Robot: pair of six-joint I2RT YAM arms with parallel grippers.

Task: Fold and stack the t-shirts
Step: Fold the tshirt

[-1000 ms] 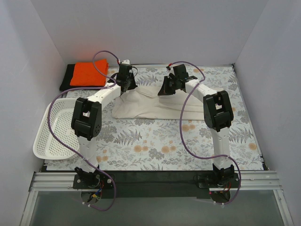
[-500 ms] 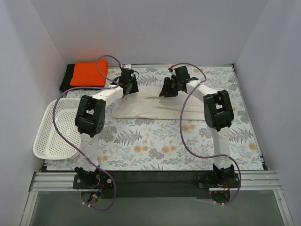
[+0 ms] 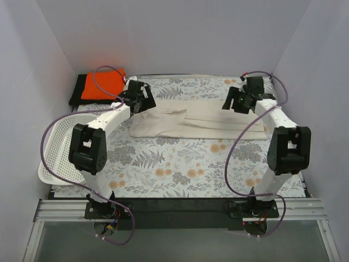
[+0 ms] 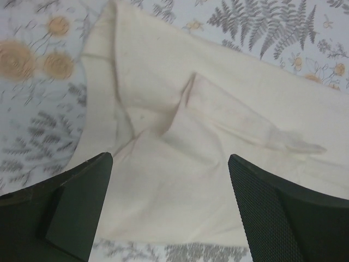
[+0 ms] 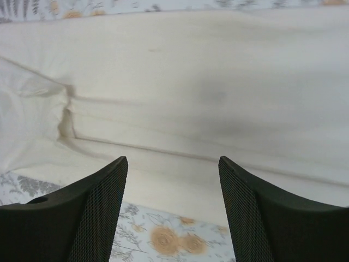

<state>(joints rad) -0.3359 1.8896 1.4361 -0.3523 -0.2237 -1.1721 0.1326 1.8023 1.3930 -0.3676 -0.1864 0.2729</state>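
Both grippers hang with their jaws spread and nothing between them. The left gripper point(image 4: 168, 161) is above the rumpled left end of the cream t-shirt point(image 3: 191, 120). The right gripper point(image 5: 172, 161) is over the smoother right end.

The shirt lies as a long folded band across the far middle of the table point(image 3: 180, 169), running from one gripper to the other. From where I stand, the left end is the weak spot: a sleeve point(image 4: 240, 123) lies creased and slack on top there. A pinch that catches only that top layer would likely peel the fold open rather than carry the whole band over. If the two ends are lifted unevenly, the layers on the right could slide apart too.

The left arm's purple cable point(image 3: 103, 73) loops over the orange t-shirt point(image 3: 101, 87), which sits on the black t-shirt point(image 3: 76, 94) in the far-left corner. A wide swing might drag that stack.

I count three t-shirts: one cream, one orange, one black. There is one white basket point(image 3: 60, 158) at the left edge, nothing visible in it, and two grippers.
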